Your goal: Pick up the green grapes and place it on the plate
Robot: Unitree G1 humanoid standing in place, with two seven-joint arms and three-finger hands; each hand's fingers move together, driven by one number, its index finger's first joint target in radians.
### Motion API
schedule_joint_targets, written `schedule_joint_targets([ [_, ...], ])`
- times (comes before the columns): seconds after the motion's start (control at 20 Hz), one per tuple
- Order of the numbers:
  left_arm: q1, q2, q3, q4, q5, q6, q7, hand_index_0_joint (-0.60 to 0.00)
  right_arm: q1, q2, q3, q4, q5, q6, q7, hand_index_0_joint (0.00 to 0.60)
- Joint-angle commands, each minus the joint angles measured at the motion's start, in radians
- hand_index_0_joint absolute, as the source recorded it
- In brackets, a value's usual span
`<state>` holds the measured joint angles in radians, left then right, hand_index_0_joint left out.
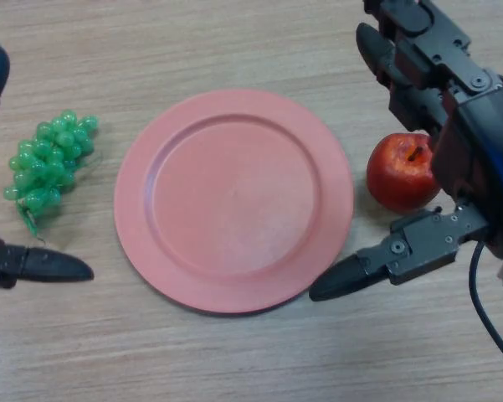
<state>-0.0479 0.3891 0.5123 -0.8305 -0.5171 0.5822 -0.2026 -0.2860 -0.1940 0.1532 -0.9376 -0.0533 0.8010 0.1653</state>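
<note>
So basically nothing's done yet on this one. Far left edge of the frame, the left hand [33, 265] pokes in with one straight finger low down and another tip up in the top-left corner, spread wide and grasping nothing. Between those two bits, the green grapes [48, 163] sit on the wooden worktop [234, 360], just beside the plate's left rim but not on it. The pink plate [234, 201] in the middle of the frame has nothing on it. Right of it there's a red apple [404, 170], close to the rim, with the right hand [452, 126] hovering around it, fingers splayed out, not gripping it as far as I can see. Whole pick and place is left: close on the grapes, lift, move right, drop.
</note>
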Motion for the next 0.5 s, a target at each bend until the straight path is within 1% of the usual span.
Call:
schedule_joint_targets([
  [0.05,-0.034,0.061,0.052,-0.017,0.006,-0.127,0.002,0.000,-0.038,0.004,-0.037,-0.028,0.023,-0.177,-0.041,0.000],
  [0.15,-0.041,0.065,0.052,-0.012,-0.010,-0.117,-0.005,0.000,-0.056,0.004,-0.037,-0.022,0.016,-0.161,-0.040,0.000],
  [0.3,-0.053,0.073,0.049,-0.001,-0.021,-0.124,0.003,0.000,-0.058,0.004,-0.034,-0.006,0.021,-0.188,-0.042,0.000],
  [0.45,-0.051,0.069,0.026,0.020,0.014,-0.161,-0.002,0.000,-0.067,-0.006,-0.055,0.022,0.018,-0.192,0.009,0.000],
  [0.5,-0.051,0.067,0.021,0.021,0.020,-0.160,0.002,0.000,-0.070,-0.005,-0.063,0.025,0.022,-0.189,0.016,0.000],
])
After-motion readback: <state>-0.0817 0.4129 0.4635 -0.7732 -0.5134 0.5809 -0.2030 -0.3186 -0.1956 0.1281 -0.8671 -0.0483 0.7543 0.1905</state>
